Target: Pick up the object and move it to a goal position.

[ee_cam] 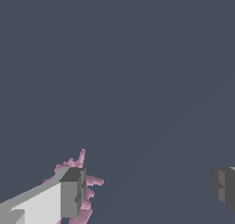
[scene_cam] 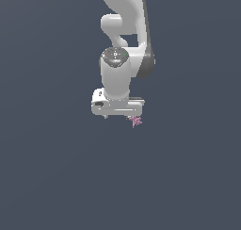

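The object point(scene_cam: 136, 121) is a tiny pink spiky star. In the exterior view it sits just below the end of the white gripper point(scene_cam: 120, 117) that lies toward that view's right. In the wrist view the gripper point(ee_cam: 149, 191) is open, with its two fingers far apart and nothing between them. One finger point(ee_cam: 71, 193) stands in front of the object point(ee_cam: 90, 182) and hides part of it; pink prongs stick out around the fingertip. The other finger point(ee_cam: 224, 188) is far from it. I cannot tell whether the finger touches the object.
The plain dark grey surface point(scene_cam: 56, 177) fills both views. The white arm point(scene_cam: 122, 31) rises above the gripper in the exterior view. No goal marker or other object shows.
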Tool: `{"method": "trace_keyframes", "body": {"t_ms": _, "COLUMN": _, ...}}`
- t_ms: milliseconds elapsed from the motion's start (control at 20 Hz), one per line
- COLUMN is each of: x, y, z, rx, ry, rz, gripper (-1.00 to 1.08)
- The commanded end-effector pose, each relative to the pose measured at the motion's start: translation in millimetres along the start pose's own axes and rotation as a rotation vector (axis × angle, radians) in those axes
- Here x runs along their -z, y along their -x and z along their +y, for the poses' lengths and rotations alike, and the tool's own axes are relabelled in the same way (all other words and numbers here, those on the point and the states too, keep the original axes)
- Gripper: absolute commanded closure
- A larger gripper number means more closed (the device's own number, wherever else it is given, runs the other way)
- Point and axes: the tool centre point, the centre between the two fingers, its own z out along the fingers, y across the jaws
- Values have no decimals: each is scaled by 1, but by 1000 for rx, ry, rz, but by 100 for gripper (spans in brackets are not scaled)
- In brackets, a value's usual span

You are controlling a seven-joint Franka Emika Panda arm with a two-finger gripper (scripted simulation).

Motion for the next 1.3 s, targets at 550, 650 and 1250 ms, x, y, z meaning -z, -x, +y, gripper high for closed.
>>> {"method": "trace_keyframes", "body": {"t_ms": 550, "x": -11, "y": 8, "z": -1, "rx": -11, "ry": -31, "rz": -32, "gripper": -92}}
{"method": "trace_keyframes", "body": {"t_ms": 650, "x": -12, "y": 9, "z": -2, "rx": -4, "ry": -29, "rz": -31, "gripper": -92}}
{"method": "trace_keyframes", "body": {"t_ms": 1250, "x": -32, "y": 37, "z": -41, "rx": 228, "ry": -14, "rz": -10, "gripper": -92}}
